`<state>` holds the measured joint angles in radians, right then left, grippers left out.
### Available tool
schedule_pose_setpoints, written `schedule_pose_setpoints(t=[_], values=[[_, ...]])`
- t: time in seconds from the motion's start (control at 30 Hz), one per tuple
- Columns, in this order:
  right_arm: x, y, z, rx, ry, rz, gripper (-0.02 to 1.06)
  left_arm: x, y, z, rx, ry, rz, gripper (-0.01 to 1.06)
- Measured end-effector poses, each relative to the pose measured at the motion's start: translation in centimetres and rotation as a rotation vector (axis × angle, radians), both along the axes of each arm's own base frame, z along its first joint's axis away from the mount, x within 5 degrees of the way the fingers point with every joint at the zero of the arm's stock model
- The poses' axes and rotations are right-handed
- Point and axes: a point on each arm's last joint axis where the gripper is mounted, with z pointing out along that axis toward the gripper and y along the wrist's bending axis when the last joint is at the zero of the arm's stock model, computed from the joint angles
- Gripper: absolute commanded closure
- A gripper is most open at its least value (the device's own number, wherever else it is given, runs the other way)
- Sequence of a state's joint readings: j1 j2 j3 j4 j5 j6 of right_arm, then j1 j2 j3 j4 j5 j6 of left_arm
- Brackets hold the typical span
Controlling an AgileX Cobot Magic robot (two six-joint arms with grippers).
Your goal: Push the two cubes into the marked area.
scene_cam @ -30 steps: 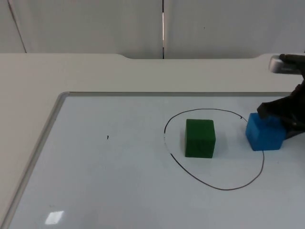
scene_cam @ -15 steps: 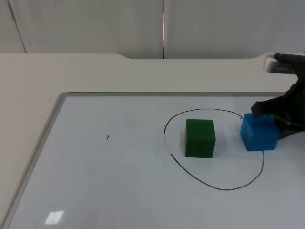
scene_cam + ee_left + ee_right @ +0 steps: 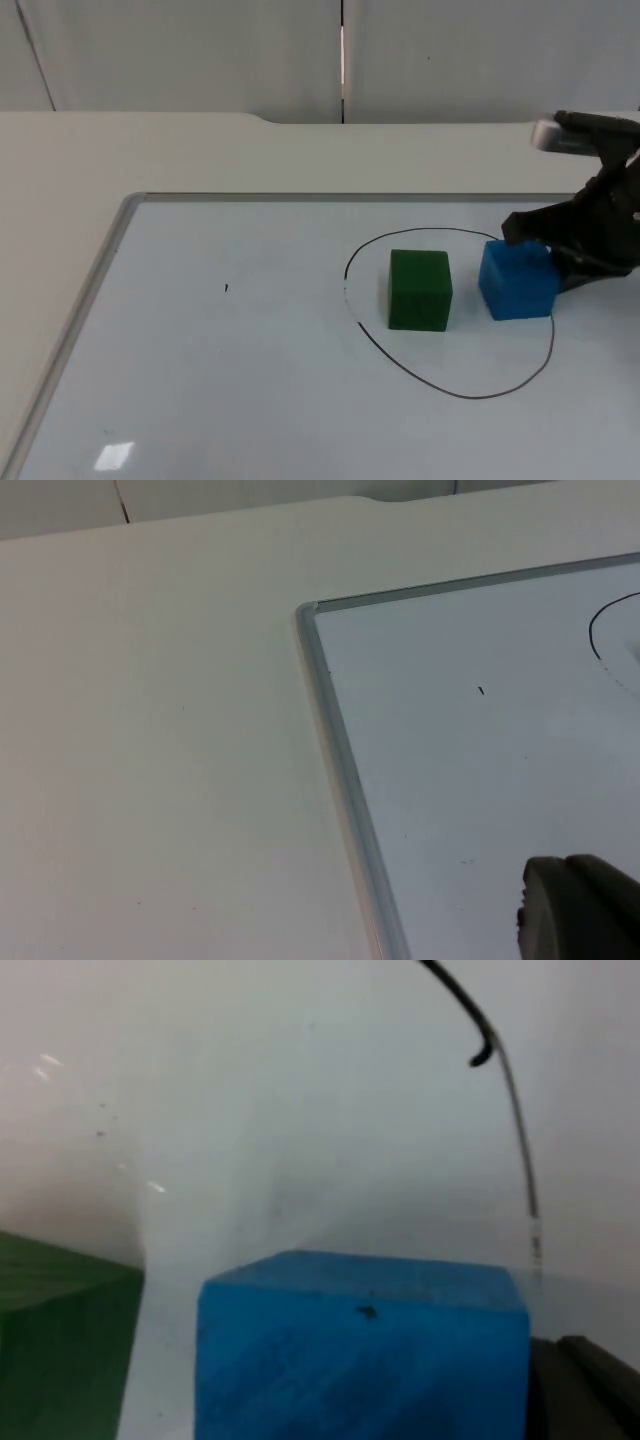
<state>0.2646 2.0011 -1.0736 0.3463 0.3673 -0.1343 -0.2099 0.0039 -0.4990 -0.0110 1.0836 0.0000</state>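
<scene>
A green cube (image 3: 420,290) sits inside the hand-drawn black loop (image 3: 470,395) on the whiteboard. The blue cube (image 3: 516,281) stands just right of it with a small gap, its right side at the loop's line. My right gripper (image 3: 545,255) is closed and presses against the blue cube's right side. The right wrist view has the blue cube (image 3: 362,1350) close up, the green cube (image 3: 60,1340) beside it and the loop's line (image 3: 515,1130) beyond. My left gripper (image 3: 580,910) waits off the board's left part.
The whiteboard's metal rim (image 3: 110,250) runs along the left and far sides, and in the left wrist view the rim (image 3: 340,750) sits beside bare table. A small black mark (image 3: 226,289) lies on the board's left half.
The right gripper has moved left, sliding the blue cube from the loop's right edge to inside it, closer to the green cube. The green cube has stayed put.
</scene>
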Motion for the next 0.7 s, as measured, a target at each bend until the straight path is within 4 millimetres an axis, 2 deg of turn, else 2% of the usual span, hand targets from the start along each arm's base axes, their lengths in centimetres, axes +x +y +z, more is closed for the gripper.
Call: schedule_pose_setpoints(t=[0.27, 0.7], values=[[-0.33, 1.08, 0.01, 0.000, -0.002, 0.030, 1.05, 0.00, 0.00, 0.00, 0.000, 0.000, 0.000, 1.05], [-0.30, 0.97, -0.01, -0.028, -0.013, 0.062, 1.05, 0.00, 0.00, 0.00, 0.000, 0.000, 0.000, 1.05]])
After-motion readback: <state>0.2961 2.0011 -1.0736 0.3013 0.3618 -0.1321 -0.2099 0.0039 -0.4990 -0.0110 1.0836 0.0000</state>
